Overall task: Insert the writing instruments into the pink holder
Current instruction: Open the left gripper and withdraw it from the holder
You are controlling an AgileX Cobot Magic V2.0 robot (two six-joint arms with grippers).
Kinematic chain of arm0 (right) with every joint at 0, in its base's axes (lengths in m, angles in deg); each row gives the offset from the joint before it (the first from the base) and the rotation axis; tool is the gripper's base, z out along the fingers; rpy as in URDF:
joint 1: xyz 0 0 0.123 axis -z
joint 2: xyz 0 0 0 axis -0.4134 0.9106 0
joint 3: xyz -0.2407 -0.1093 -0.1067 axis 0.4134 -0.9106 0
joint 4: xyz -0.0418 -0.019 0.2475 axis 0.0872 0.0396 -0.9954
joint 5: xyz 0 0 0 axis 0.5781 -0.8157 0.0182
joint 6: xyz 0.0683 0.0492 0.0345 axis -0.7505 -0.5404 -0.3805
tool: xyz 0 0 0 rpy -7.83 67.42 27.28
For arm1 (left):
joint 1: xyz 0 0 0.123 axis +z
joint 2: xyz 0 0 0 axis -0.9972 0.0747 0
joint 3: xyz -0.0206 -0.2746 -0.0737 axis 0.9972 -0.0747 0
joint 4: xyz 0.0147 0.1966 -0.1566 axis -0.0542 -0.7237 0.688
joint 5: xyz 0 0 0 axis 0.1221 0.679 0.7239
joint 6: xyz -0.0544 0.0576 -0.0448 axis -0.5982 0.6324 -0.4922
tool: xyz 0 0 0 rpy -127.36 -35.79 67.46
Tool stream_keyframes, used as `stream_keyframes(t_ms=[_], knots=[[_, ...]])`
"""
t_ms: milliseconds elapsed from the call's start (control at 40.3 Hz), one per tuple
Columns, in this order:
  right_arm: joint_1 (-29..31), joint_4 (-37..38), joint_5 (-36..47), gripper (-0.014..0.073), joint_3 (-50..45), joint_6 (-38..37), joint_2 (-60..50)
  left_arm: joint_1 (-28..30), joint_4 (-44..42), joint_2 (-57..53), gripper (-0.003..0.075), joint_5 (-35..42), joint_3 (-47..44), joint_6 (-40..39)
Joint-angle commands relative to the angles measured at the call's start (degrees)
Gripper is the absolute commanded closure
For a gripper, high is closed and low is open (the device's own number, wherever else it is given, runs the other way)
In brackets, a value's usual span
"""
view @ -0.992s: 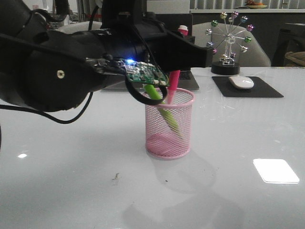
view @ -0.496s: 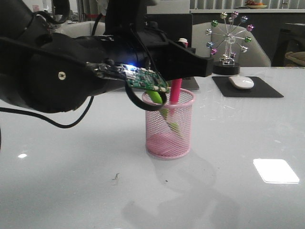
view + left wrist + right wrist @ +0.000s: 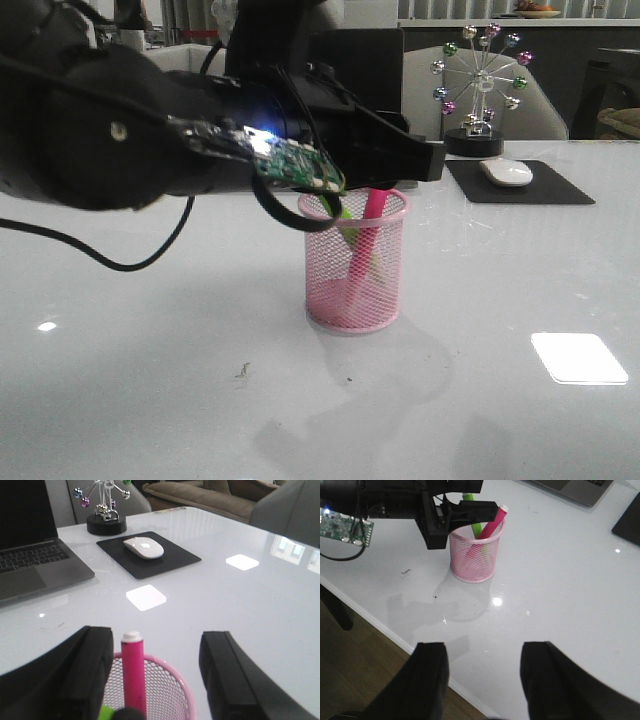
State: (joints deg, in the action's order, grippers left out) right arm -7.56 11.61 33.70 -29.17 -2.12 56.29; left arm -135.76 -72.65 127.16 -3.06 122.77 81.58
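Observation:
The pink holder [image 3: 355,262] stands mid-table with both writing instruments inside it. The magenta marker [image 3: 371,213] leans against the rim, its whitish cap up [image 3: 133,636]. Beside it leans the lime green marker [image 3: 334,209]. My left gripper [image 3: 157,644] hovers just above the holder's rim [image 3: 186,692], open; the magenta marker [image 3: 134,675] stands free between its fingers, close to one of them. From the right wrist view, the holder [image 3: 472,555] and the left gripper [image 3: 487,495] lie far off. My right gripper [image 3: 485,656] is open and empty over the table's near edge.
A laptop [image 3: 30,565] stands at the back of the table. A white mouse [image 3: 506,172] lies on a black pad [image 3: 520,185], with a ferris-wheel ornament [image 3: 480,90] behind it. The table edge [image 3: 395,637] and wooden floor show in the right wrist view.
The magenta marker, held upright above the holder a second ago, came down and now leans inside it. The left gripper let it go and stays above the rim.

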Motion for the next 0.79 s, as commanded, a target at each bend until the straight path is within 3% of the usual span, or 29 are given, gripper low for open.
stream_keyframes(t_ms=[0, 223, 446, 570, 769], knots=[[0.23, 0.81, 3.79, 0.0148, 1.55, 0.43, 0.14, 0.19, -0.50, -8.08, 0.0265, -5.10, 1.79, 2.88], [0.23, 0.81, 3.79, 0.0148, 1.55, 0.43, 0.14, 2.75, -1.34, -23.52, 0.0265, -33.26, 1.79, 4.58], [0.23, 0.81, 3.79, 0.0148, 1.55, 0.43, 0.14, 5.46, -1.48, -39.35, 0.0265, -53.48, 1.79, 4.58], [0.23, 0.81, 3.79, 0.0148, 1.55, 0.43, 0.14, 5.78, -2.68, -46.97, 0.0265, -60.02, 1.32, 4.58], [0.23, 0.81, 3.79, 0.0148, 1.55, 0.43, 0.14, 5.78, -2.70, -58.70, 0.0265, -63.12, -4.36, 4.58]])
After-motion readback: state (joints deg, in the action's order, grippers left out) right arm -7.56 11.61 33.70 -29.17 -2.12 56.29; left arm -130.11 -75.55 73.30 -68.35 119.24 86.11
